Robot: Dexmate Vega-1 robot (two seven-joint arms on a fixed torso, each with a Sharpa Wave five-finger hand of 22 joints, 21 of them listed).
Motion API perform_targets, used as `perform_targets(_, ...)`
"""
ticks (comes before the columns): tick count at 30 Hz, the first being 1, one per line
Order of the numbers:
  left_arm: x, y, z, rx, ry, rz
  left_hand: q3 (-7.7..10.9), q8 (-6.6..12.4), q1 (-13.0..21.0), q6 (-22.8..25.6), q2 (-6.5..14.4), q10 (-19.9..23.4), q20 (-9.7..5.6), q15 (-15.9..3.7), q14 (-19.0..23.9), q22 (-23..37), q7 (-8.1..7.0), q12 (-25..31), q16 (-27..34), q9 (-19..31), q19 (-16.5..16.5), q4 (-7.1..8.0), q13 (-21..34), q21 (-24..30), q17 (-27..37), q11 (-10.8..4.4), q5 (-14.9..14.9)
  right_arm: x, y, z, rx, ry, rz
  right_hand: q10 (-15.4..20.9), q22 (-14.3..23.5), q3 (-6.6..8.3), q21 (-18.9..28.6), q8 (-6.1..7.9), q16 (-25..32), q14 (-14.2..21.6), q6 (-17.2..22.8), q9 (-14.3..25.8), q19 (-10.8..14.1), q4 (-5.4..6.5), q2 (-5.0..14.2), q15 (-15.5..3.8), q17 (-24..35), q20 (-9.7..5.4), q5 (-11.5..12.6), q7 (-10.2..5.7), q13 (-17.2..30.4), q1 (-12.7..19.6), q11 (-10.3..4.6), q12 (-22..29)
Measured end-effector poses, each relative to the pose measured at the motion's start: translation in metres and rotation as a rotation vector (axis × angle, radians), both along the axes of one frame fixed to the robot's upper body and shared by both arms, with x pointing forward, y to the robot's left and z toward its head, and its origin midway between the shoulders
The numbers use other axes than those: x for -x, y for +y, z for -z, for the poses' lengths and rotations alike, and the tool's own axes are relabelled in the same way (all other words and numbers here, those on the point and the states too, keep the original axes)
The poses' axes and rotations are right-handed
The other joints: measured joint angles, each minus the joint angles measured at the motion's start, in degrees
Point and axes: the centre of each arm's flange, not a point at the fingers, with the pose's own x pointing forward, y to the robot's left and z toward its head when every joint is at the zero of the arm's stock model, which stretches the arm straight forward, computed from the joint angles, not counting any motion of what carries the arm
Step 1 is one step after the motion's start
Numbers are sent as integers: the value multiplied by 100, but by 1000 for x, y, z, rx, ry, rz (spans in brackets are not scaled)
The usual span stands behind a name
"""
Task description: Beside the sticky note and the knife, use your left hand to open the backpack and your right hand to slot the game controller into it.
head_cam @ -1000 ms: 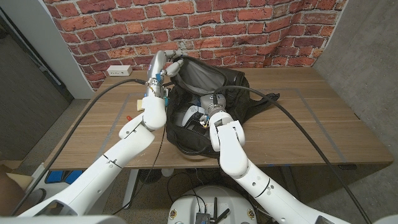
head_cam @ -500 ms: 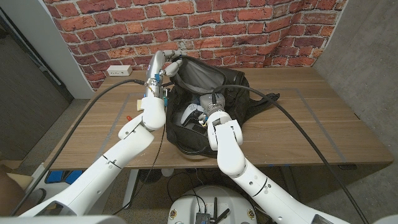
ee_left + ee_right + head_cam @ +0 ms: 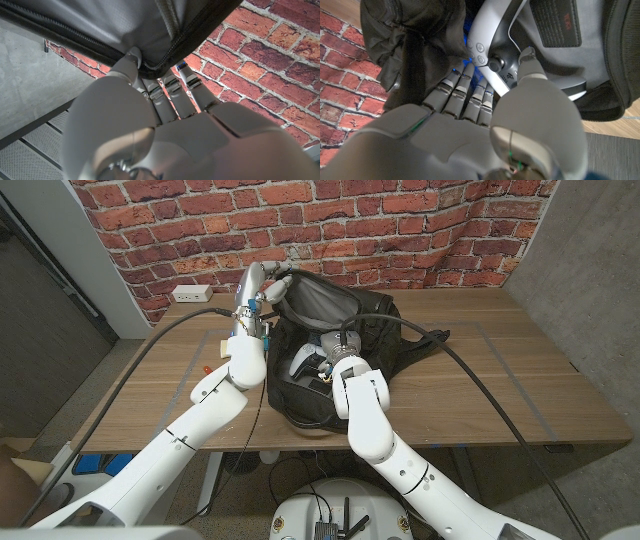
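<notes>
While left hand [image 3: 268, 284] grips backpack [image 3: 385, 315] rim, right hand [image 3: 485, 95] holds white game controller [image 3: 495, 45]; red label unreadable

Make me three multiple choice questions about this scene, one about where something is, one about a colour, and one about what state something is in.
1. Where is the game controller?
A. inside the open backpack
B. on the bare table
C. on the floor

2. What colour is the controller's shell?
A. red
B. white
C. green

3. What is the left hand doing?
A. resting on the table
B. holding a knife
C. gripping the backpack's zippered rim

Answers:
1. A, the head view shows it down in the bag's mouth, with the right hand holding it.
2. B, the right wrist view shows a white shell with dark buttons.
3. C, the left wrist view shows its fingers closed on the zipper edge.
</notes>
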Motion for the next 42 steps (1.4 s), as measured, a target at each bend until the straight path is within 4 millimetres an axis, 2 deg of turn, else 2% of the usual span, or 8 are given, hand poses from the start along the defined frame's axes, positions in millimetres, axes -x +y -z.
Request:
perform_targets(6, -2, 0, -1, -1, 3, 2, 0, -2, 0, 0, 0, -1, 0, 0, 0, 0, 0, -4, 0, 0, 0, 0, -1, 0, 0, 0, 0, 0, 1, -1, -2, 27, -5, -408, 0, -49, 0, -241, -106, -317, -389, -4, -161, -3, -97, 31, -33, 161, -39, 56, -71, -97, 182, 0)
perform_targets(9, -3, 0, -1, -2, 4, 2, 0, -3, 1, 0, -1, -1, 13, 0, 0, 0, 0, -14, 0, -1, 13, 0, -1, 0, 0, 1, 0, 0, 1, -1, -5, 38, -8, -564, -1, -93, 0, -311, -145, -437, -508, -4, -228, -4, -76, 58, -39, 227, -92, 88, -102, -164, 217, 0)
perform_targets(15, -5, 0, -2, -2, 4, 4, 0, -4, 8, -1, -8, -3, 12, 0, 0, 0, 0, -16, 0, -2, 13, 0, -2, 0, 0, 1, 0, 1, 2, -2, -13, 52, -19, -782, -1, -114, 0, -416, -172, -593, -679, -3, -331, 17, -112, 168, -59, 269, -92, 138, -150, -264, 296, 0)
perform_targets(21, -6, 1, -4, -3, 3, 5, 0, -5, 8, 3, -8, -15, 21, 0, 0, 0, 3, 2, 0, -3, 21, 0, -3, 0, 0, 6, 0, 5, 2, -5, -24, 54, -32, -782, -1, -129, 0, -418, -172, -593, -717, -3, -330, 31, -84, 168, -86, 269, -92, 174, -176, -293, 296, 0)
perform_targets(24, -7, 1, -4, -4, 3, 6, 0, -15, 8, 13, -8, -16, 21, 0, 0, 0, 13, 4, 0, -5, 21, -1, -3, 0, 1, 6, 0, 11, 1, -6, -35, 52, -44, -782, -1, -142, 0, -418, -172, -618, -717, -26, -330, 45, -112, 146, -86, 269, -92, 175, -176, -323, 296, 0)
perform_targets(30, -8, 0, -4, -5, 3, 9, 0, -23, 8, 13, -8, -16, 21, 0, 0, 0, 13, 3, 0, -4, 21, 0, 2, 0, 1, 6, 0, 22, -2, -6, -47, 52, -69, -782, -1, -162, 0, -418, -173, -644, -717, -30, -326, 65, -45, 114, -85, 265, -92, 175, -203, -390, 296, 26)
perform_targets(35, -8, -1, -4, -6, 4, 11, 2, -23, 10, 13, -10, -16, 21, 0, 0, 0, 13, 3, 0, 0, 21, 3, 2, 0, 1, 6, 0, 29, -5, -5, -53, 45, -88, -717, -1, -164, 47, -418, -173, -592, -672, -30, -225, 66, -45, 42, -85, 164, -92, 174, -255, -390, 232, 70)
perform_targets(42, -7, -1, -4, -7, 4, 13, 19, -24, -15, 12, -29, -17, 21, 0, 0, 0, 12, 3, 0, 0, 21, 19, 2, 0, 1, 6, 0, 40, -9, -2, -61, 33, -111, -634, -2, -164, 68, -418, -142, -538, -541, -29, -134, 66, -7, 34, -112, 73, -92, 164, -282, -428, 149, 114)
